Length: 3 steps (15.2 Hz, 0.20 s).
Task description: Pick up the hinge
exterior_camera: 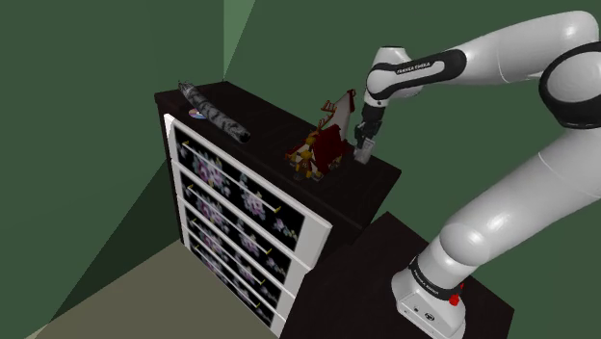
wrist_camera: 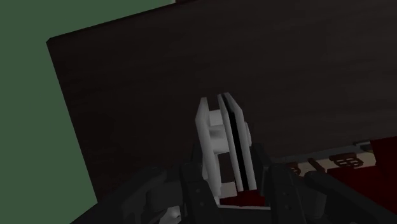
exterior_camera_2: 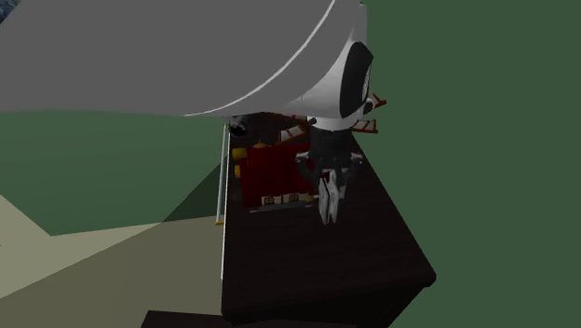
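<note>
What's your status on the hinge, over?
Claw shut on pale grey folded hinge. Hinge over dark dresser top, contact unclear. Red toy house close beside claw.

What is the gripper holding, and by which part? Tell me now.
The gripper is shut on the pale grey hinge, clasping its upper end between the two fingers. The rest of the hinge sticks out past the fingertips.

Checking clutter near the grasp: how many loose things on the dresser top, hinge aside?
3: red toy house beside the gripper; grey mottled roll at the dresser top's left end in the shoulder view; small disc by that roll. The arm may hide more.
</note>
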{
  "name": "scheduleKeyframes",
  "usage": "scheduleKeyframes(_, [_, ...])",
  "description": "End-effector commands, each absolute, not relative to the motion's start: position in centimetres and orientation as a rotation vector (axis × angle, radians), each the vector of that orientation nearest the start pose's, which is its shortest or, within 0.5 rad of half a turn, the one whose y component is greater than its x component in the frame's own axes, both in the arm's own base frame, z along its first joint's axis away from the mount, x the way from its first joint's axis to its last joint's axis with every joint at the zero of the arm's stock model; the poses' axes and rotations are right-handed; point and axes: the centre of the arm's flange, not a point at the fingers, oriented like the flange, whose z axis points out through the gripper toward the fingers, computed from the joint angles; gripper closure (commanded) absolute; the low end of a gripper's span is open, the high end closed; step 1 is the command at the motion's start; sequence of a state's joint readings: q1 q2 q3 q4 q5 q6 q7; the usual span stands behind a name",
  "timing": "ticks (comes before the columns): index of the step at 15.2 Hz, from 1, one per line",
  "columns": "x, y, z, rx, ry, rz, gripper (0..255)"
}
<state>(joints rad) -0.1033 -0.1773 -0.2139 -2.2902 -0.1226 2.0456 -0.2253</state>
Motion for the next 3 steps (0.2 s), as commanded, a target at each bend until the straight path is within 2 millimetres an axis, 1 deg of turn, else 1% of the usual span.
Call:
scheduleKeyframes(1, [45.18, -15.77, 42.83, -3.187, 0.044, 0.137, 255])
scheduleKeyframes(3, [45.18, -15.77, 42.91, -3.187, 0.044, 0.137, 255])
